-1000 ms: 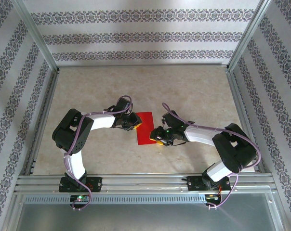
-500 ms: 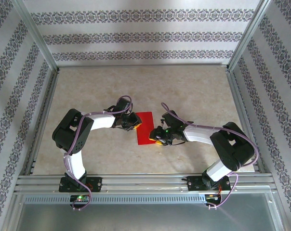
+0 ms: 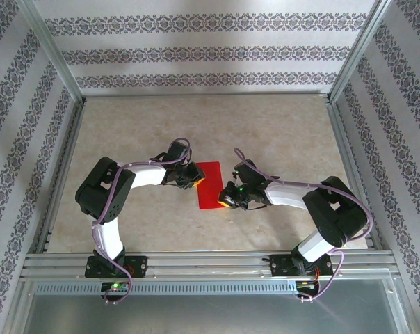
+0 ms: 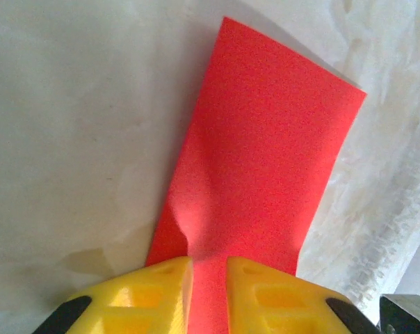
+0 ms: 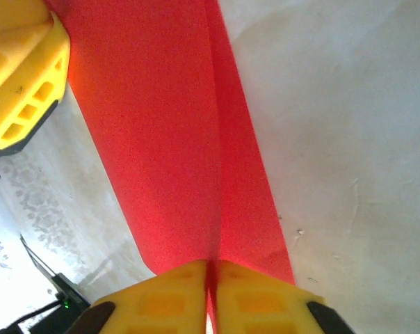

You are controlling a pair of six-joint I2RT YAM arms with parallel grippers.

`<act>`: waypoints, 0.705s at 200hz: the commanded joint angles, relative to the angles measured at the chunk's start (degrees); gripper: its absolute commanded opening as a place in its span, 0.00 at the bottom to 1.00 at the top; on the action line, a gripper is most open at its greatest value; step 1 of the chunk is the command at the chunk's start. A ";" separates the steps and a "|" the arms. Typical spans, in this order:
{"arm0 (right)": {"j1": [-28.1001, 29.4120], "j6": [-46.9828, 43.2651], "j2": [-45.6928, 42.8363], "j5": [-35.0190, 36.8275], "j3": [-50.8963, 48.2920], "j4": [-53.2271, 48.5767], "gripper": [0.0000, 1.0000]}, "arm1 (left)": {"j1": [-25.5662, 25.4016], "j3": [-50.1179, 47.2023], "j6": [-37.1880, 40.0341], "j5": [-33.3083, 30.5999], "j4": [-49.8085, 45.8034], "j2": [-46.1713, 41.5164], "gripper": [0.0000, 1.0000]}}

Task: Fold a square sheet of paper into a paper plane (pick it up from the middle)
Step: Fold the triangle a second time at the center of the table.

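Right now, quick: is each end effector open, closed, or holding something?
Left end effector: slightly open, its fingers apart over the red paper.
Right end effector: closed on the red paper, along its fold.

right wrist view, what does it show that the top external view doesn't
Right wrist adds: a lengthwise crease running down the red paper, and the right gripper close up, its jaws shut on the paper's near end.
Top external adds: both whole arms, the table and the patterned walls, with the paper as a narrow rectangle lying between the two arms.
Both: the red paper, the right gripper, and the left gripper at the paper's other end.
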 commanded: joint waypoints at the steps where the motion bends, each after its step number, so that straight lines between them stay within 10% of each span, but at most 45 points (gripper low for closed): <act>1: -1.19 0.88 -1.77 1.02 -0.95 -1.75 0.04 | -0.34 -0.69 4.50 -0.82 0.76 -2.78 0.25; 141: -2.05 0.09 -2.23 0.41 -0.44 -4.33 0.14 | 1.12 2.96 9.44 0.53 -0.05 3.52 0.23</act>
